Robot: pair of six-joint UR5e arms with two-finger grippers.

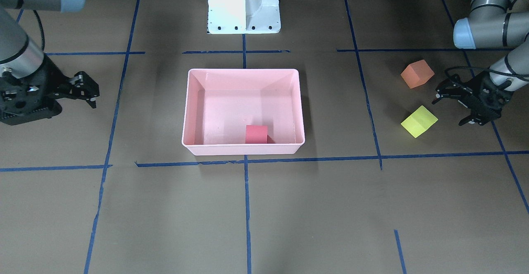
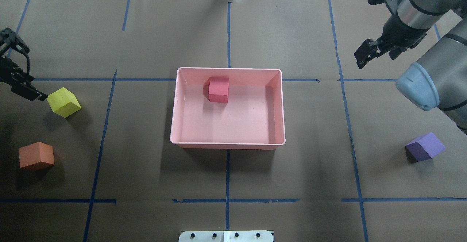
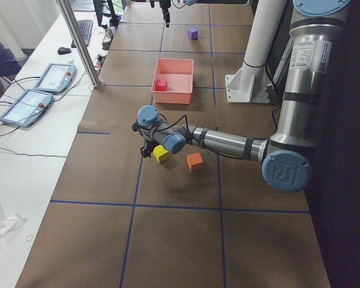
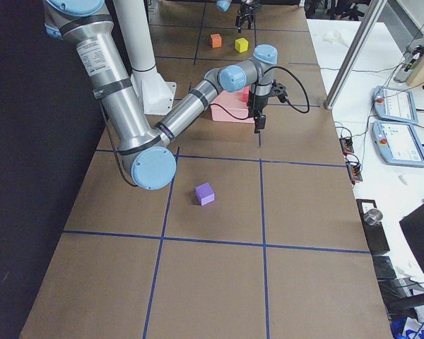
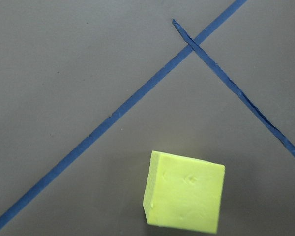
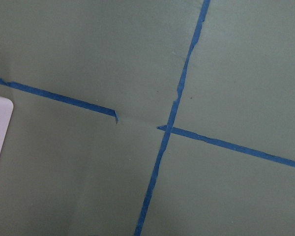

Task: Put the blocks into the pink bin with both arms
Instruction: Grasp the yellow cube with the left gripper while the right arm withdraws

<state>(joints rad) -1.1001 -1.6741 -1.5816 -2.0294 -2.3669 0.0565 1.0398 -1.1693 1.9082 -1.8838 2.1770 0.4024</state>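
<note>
While the red block (image 2: 219, 89) sits in the pink bin (image 2: 279, 103), the yellow block (image 2: 64, 102) lies on the table just right of the left gripper (image 1: 449, 105), jaws parted and empty; left arm nearer by far.

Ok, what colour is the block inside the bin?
Red; the block shows best in the overhead exterior view.

Rel. to bin (image 2: 280, 118): blk 1 (image 2: 219, 89) inside, by far wall; blk 2 (image 2: 64, 102) & blk 3 (image 2: 36, 156) well off to robot's L, blk 3 nearer robot; blk 4 (image 2: 425, 146) well off to R, near side.
</note>
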